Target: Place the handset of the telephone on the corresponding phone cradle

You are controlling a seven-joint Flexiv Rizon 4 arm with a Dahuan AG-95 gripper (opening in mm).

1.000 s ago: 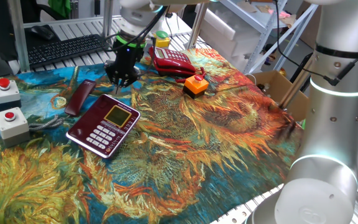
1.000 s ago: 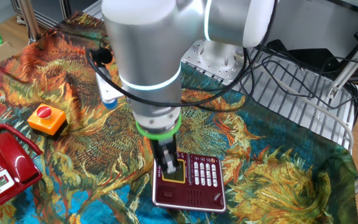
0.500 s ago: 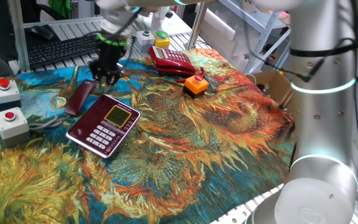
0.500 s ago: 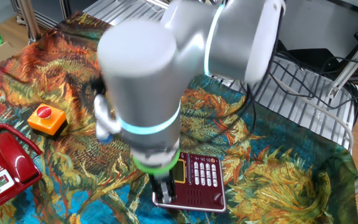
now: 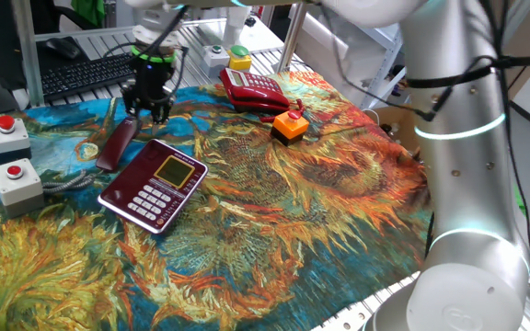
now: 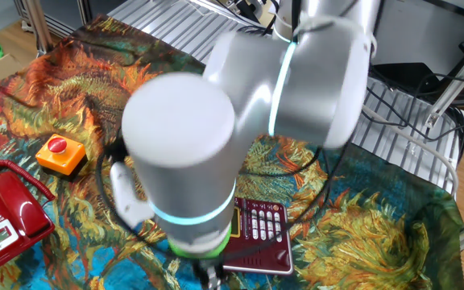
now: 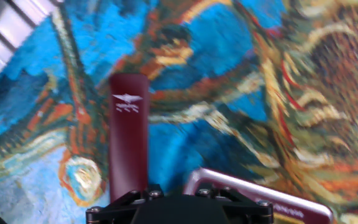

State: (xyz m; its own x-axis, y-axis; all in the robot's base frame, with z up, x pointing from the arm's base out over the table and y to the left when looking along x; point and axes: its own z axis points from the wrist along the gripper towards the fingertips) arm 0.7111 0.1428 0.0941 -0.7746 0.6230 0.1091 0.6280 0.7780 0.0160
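The dark maroon handset (image 5: pixel 117 143) lies flat on the patterned cloth, just left of the maroon telephone (image 5: pixel 157 184) with its yellow screen. The phone cradle (image 5: pixel 129 175), the strip on the side facing the handset, holds nothing. My gripper (image 5: pixel 145 112) hangs just above the handset's far end, its fingers apart and holding nothing. In the hand view the handset (image 7: pixel 128 137) runs lengthwise below me, with the telephone's silver edge (image 7: pixel 253 193) to its right. My fingertips do not show there. In the other fixed view the handset is out of the frame; part of the telephone (image 6: pixel 263 232) shows.
A bright red telephone (image 5: pixel 254 90) and an orange button box (image 5: pixel 290 126) sit at the back of the cloth. Two grey boxes with red buttons (image 5: pixel 12 175) stand at the left. A keyboard (image 5: pixel 90 72) lies behind the gripper.
My gripper has moved left and away from the maroon telephone's top corner to above the handset's far end. The handset and telephone have not moved.
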